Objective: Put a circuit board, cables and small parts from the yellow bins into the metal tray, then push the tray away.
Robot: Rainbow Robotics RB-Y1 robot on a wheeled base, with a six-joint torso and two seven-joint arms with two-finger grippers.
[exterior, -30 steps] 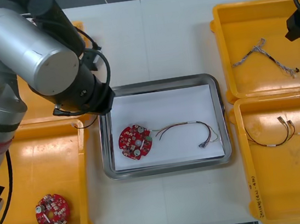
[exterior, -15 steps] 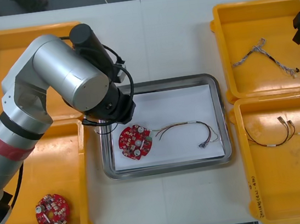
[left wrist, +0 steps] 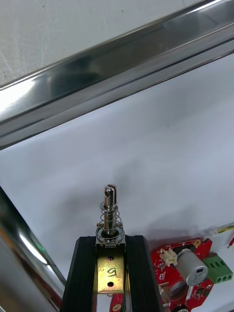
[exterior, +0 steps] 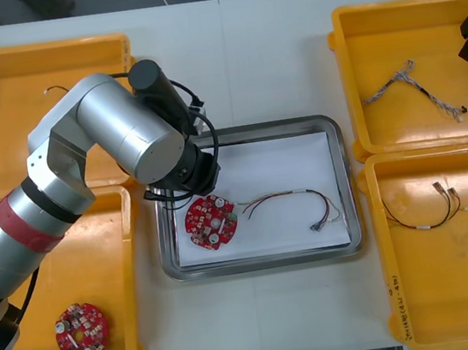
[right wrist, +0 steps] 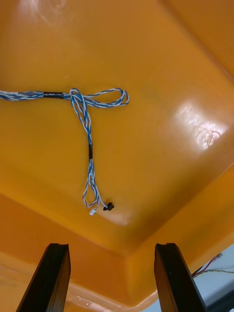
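Where the left hand [left wrist: 110, 242] grips, a small metal part [left wrist: 110, 207] protrudes.

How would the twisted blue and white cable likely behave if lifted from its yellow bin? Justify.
Probably floppy: the twisted blue and white cable lies in slack loops and bends. Likely light, since its strands are thin. Its loose ends might dangle and snag on the yellow bin.
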